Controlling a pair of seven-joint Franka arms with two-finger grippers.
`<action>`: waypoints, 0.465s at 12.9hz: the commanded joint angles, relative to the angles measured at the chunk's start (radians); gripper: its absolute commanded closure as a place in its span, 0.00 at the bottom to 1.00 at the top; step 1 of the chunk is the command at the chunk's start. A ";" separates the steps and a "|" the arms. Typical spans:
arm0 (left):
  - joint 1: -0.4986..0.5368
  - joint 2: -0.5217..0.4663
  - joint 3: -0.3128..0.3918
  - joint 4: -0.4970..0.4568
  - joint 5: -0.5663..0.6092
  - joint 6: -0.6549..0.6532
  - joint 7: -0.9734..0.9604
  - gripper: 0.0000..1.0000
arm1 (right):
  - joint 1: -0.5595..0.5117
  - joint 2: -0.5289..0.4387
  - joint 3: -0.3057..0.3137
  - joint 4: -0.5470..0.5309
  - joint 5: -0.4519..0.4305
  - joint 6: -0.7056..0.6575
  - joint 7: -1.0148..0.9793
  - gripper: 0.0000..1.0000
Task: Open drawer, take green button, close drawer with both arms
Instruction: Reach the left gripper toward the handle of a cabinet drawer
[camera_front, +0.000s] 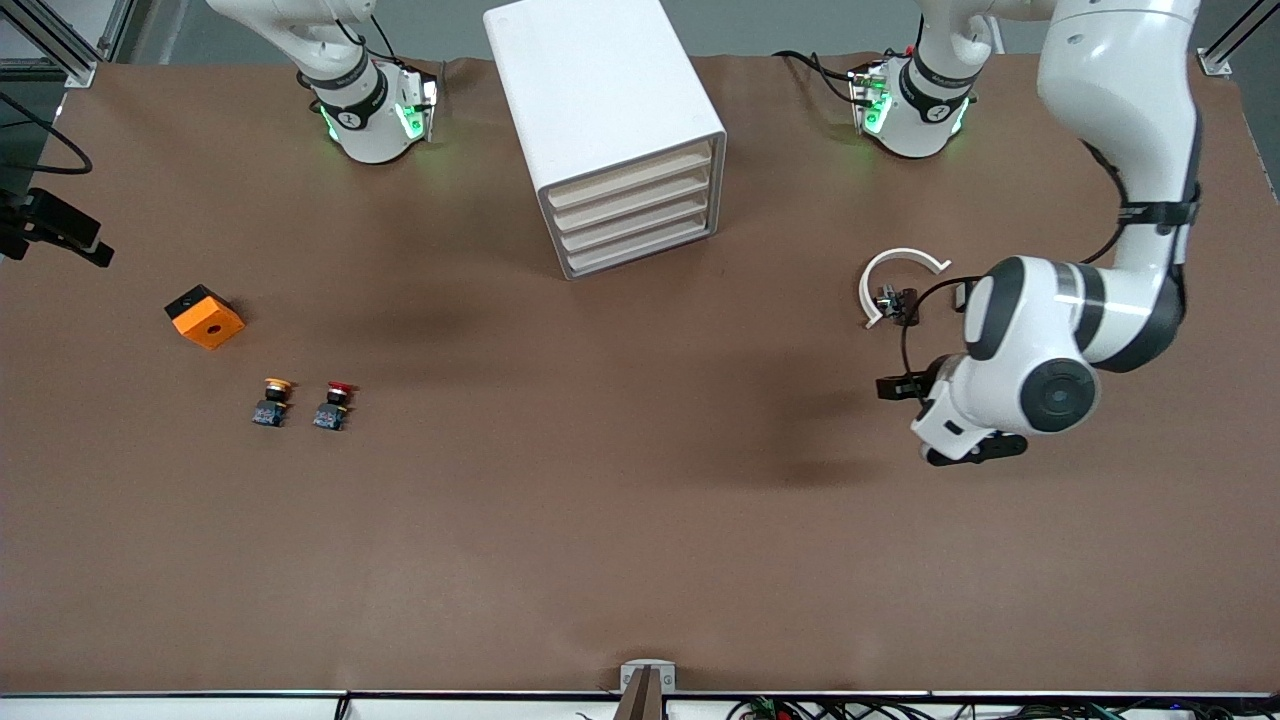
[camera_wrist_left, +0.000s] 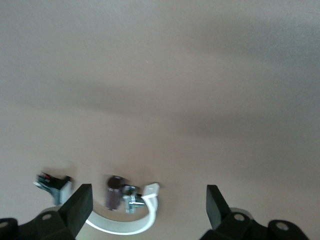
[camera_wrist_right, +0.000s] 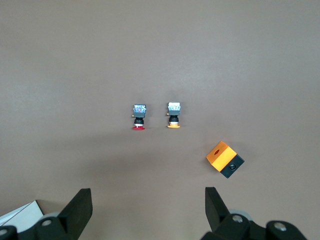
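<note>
The white cabinet (camera_front: 600, 110) stands at the middle of the table's robot side. All four drawers are shut; the bottom drawer (camera_front: 640, 252) is flush with the others. The green button is hidden. My left gripper (camera_front: 940, 425) hangs over bare table toward the left arm's end, beside a white ring, and in the left wrist view (camera_wrist_left: 145, 210) it is open and empty. My right gripper is at the left edge of the front view; in the right wrist view (camera_wrist_right: 145, 210) it is open and empty, high over the table.
A white open ring (camera_front: 900, 265) with small metal parts (camera_front: 895, 303) lies by the left gripper, also in the left wrist view (camera_wrist_left: 130, 222). A yellow-capped button (camera_front: 272, 400), a red-capped button (camera_front: 333, 404) and an orange block (camera_front: 204, 316) lie toward the right arm's end.
</note>
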 joint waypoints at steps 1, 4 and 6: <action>-0.044 0.037 -0.011 0.035 -0.028 -0.024 -0.207 0.00 | -0.022 -0.020 0.015 -0.019 0.010 0.001 0.013 0.00; -0.044 0.080 -0.045 0.076 -0.211 -0.084 -0.429 0.00 | -0.023 -0.020 0.014 -0.019 0.010 0.001 0.013 0.00; -0.048 0.101 -0.065 0.104 -0.294 -0.139 -0.584 0.00 | -0.022 -0.022 0.014 -0.019 0.010 0.002 0.013 0.00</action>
